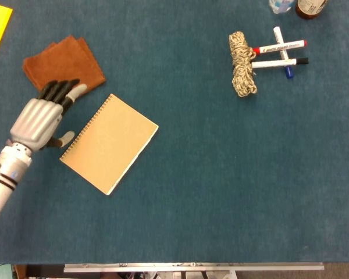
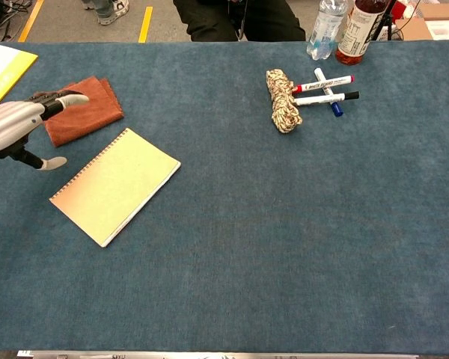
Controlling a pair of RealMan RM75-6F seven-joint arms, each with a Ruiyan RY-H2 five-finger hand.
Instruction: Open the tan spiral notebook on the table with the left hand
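At frame left the left robot hand [image 1: 39, 116], fingers extended and empty, sits apart from the closed tan spiral notebook [image 1: 109, 143] on the blue desk [image 1: 221, 174]; both views show bottles [image 2: 343, 26] only in part at the far edge.

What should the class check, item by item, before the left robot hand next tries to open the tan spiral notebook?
1. Notebook lies flat, cover closed: ok.
2. Left robot hand is touching the notebook: not ok, it is off the spiral edge, fingers over the brown cloth.
3. Robot hand holds nothing: ok.
4. Nothing lies on the cover: ok.
5. Free page edge has bare table beside it: ok.
6. Rope and markers are well away: ok.
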